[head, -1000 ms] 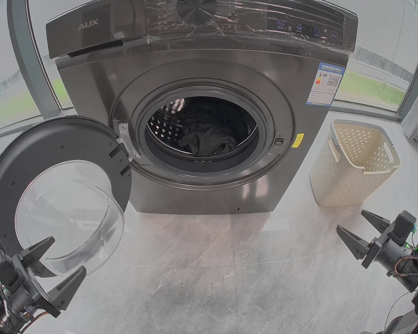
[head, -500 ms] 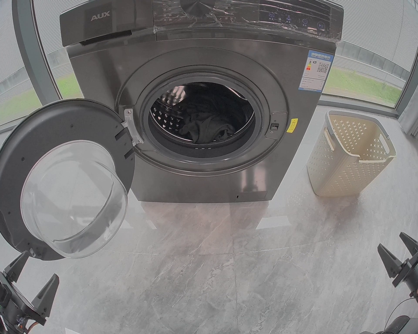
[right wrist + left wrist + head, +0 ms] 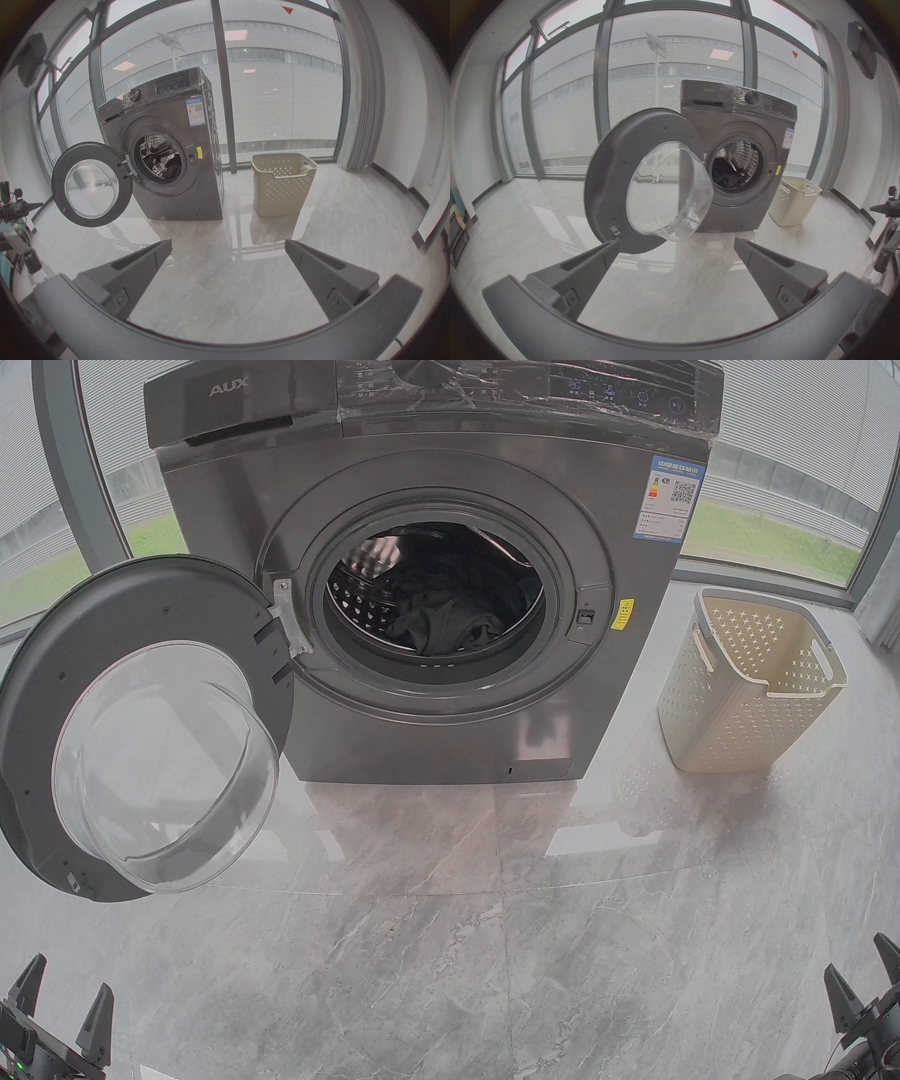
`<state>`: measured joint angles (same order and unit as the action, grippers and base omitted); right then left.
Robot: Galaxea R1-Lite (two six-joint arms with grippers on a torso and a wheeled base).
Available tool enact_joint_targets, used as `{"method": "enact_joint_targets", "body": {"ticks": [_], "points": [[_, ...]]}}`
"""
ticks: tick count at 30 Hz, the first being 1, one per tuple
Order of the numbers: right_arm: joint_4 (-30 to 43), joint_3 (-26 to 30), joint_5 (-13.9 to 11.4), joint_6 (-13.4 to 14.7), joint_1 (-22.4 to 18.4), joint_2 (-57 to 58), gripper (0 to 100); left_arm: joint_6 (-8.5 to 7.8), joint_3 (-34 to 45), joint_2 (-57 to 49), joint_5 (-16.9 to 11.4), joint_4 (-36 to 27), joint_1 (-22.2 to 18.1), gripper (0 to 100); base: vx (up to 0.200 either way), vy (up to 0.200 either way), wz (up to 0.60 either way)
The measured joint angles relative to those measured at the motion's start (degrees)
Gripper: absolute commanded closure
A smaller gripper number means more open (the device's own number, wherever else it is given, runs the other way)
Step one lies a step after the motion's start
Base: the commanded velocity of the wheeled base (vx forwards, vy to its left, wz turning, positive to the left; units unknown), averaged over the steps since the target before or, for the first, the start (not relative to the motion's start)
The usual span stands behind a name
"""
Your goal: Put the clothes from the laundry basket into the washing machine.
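A grey washing machine (image 3: 431,594) stands ahead with its round door (image 3: 141,726) swung wide to the left. Dark clothes (image 3: 445,622) lie inside the drum. To its right on the floor is a cream laundry basket (image 3: 750,683), and I see nothing in it. My left gripper (image 3: 64,993) sits low at the bottom left corner, open and holding nothing. My right gripper (image 3: 867,969) sits at the bottom right corner, also open. The left wrist view shows the machine (image 3: 740,164) and the door (image 3: 647,180) beyond open fingers (image 3: 590,262). In the right wrist view, the basket (image 3: 281,185) is beyond that gripper's open fingers (image 3: 323,267).
The grey marble floor (image 3: 506,922) between me and the machine is bare. Tall windows (image 3: 281,79) run behind the machine and basket. The open door juts out over the floor on the left side.
The head view has pulled back: the machine and basket sit higher and smaller in the picture. Both grippers have dropped toward the bottom corners, still open.
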<state>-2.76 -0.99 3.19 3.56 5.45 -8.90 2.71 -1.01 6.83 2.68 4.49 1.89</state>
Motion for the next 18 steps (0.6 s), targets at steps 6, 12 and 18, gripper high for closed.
{"method": "enact_joint_targets", "body": {"ticks": [6,12,18], "points": [[2.4,-0.02,-4.23,-3.91,-4.3,5.13,0,-0.06,0.0,-3.45,0.44,-2.38,-2.51,0,0.0,0.2,0.0],[2.68,-0.02,-5.3,-4.92,-5.69,7.34,0,-1.73,0.0,-5.4,-0.66,-4.33,-2.05,0,0.0,0.2,0.0],[2.62,-0.02,-5.3,-4.68,-5.85,8.0,0,-2.71,0.0,-5.97,-0.85,-4.49,-1.99,0,-0.067,0.033,0.0]]}}
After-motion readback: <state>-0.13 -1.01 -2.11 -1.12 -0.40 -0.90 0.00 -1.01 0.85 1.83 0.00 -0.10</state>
